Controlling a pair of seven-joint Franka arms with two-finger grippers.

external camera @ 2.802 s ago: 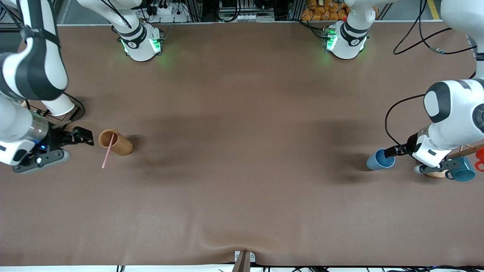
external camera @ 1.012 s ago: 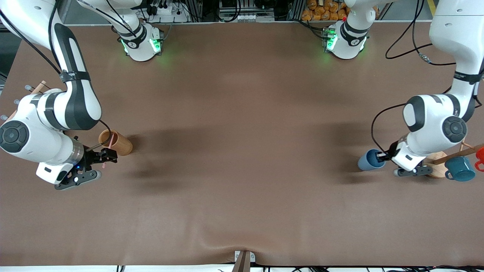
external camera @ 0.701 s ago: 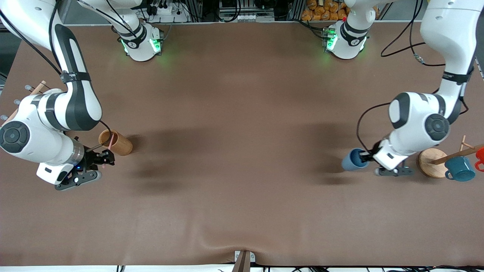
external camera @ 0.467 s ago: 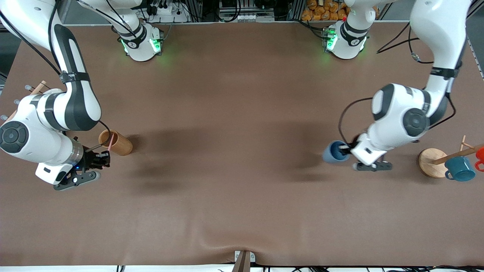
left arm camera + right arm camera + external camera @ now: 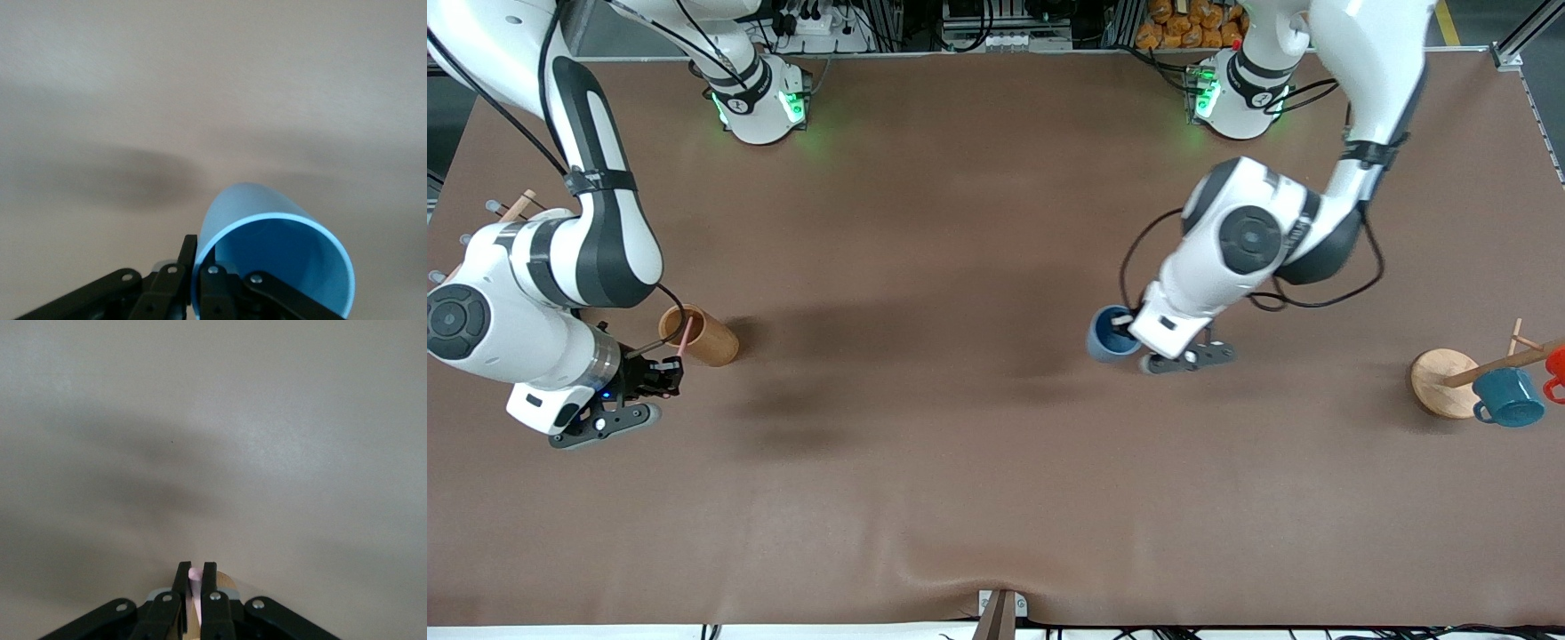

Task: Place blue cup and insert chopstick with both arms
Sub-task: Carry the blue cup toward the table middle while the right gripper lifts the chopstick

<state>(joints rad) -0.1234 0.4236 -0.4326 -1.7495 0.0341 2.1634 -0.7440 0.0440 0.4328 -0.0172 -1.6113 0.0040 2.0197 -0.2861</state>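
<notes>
The light-blue cup [image 5: 1108,333] hangs tilted in my left gripper [image 5: 1129,336], above the table's middle, toward the left arm's end. The left gripper is shut on the cup's rim, one finger inside and one outside; the left wrist view shows the cup [image 5: 267,247] pinched by that gripper [image 5: 197,267]. The pale-pink chopstick [image 5: 684,339] stands in the brown wooden cylinder cup [image 5: 699,336] near the right arm's end. My right gripper [image 5: 665,373] is shut on the chopstick's top end; in the right wrist view the pink tip [image 5: 195,575] sits between the fingers of that gripper [image 5: 195,581].
A wooden mug rack [image 5: 1442,382] with a dark teal mug [image 5: 1507,397] and a red item [image 5: 1557,364] stands at the left arm's end of the table. Another wooden rack [image 5: 505,213] shows beside the right arm.
My left gripper has carried the blue cup from beside the mug rack toward the table's middle. My right gripper has come down and closed on the chopstick's top.
</notes>
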